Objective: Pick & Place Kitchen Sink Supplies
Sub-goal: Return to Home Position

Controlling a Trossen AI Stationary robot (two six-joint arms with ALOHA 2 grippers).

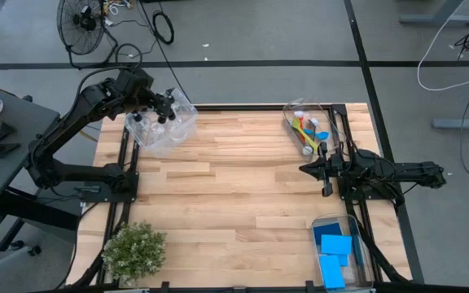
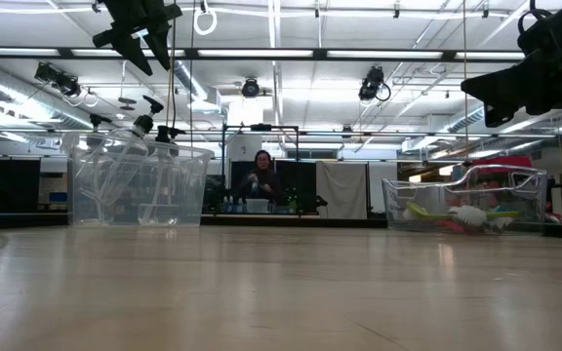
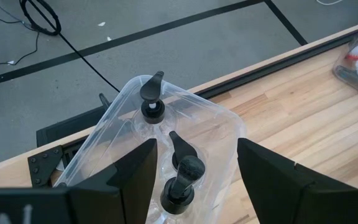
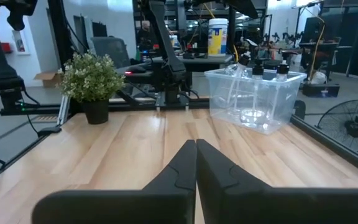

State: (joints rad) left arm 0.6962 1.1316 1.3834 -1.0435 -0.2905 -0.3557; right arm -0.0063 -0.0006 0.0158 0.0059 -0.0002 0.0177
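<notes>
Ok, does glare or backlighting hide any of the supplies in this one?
High view: even light and soft shadows, blue sponges plain to see; the clear bin glints white. Low view: ceiling lights behind turn the left gripper and right gripper into silhouettes, and the tabletop has a sheen. Left wrist view: the bin wall glares, yet the black bottle tops are readable.

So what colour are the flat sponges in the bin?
Blue. The sponges show best in the high view, stacked inside the clear bin.
</notes>
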